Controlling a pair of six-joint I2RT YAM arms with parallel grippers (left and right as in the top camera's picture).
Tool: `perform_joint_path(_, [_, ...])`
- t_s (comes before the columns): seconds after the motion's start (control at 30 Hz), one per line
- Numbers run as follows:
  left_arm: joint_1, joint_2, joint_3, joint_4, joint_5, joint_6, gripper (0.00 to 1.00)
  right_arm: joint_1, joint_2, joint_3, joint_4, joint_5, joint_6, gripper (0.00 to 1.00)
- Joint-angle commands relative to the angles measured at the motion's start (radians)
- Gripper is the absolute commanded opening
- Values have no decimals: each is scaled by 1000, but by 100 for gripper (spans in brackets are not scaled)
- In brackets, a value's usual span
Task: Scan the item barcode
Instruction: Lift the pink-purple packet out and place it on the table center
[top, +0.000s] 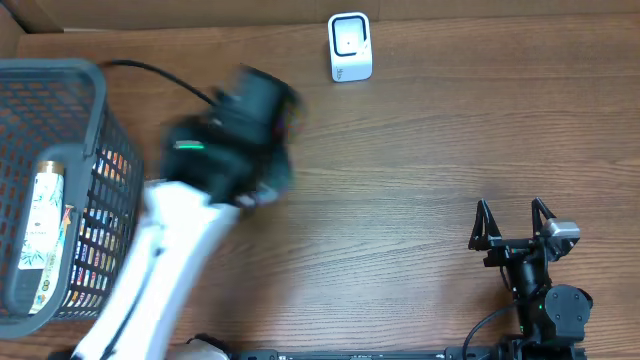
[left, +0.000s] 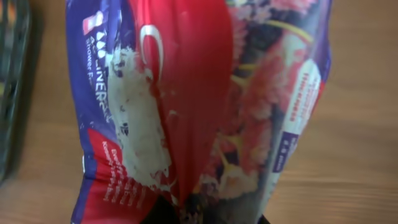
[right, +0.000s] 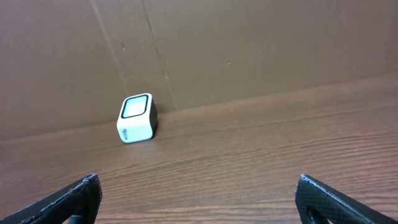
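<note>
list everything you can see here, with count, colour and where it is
table: 1, brown wood, under everything
wall: 1, brown cardboard, along the table's far edge
scanner: 1, white, at the far edge by the wall
basket: 1, grey mesh, left end of the table
bottle: 1, white and green, lying in the basket
packets: count unclear, multicoloured, in the basket behind its mesh
cable: 1, black, running to the raised left end effector, right of the basket
pouch: 1, red, blue and purple, held above the table
left end effector: 1, black, shut on the pouch, right of the basket
right end effector: 1, black, open, empty, near right
</note>
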Motion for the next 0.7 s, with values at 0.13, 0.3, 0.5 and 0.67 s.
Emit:
perform_joint_path(0.13, [-135,-8,-517,392,-201,-183,4,-2,-9,-10,4,10,-8,100])
perform_joint_path(0.3, [-135,-3,-771,737,-141,-140,4,-2,-9,-10,4,10,-8,100])
perform_joint_path(0.5, [-136,-23,-726,739,-54,-93,72,-2,-9,-10,4,10,-8,100])
perform_joint_path(0.67, [-79,-109,-316,445,-105,62,99,-2,-9,-10,4,10,-8,100])
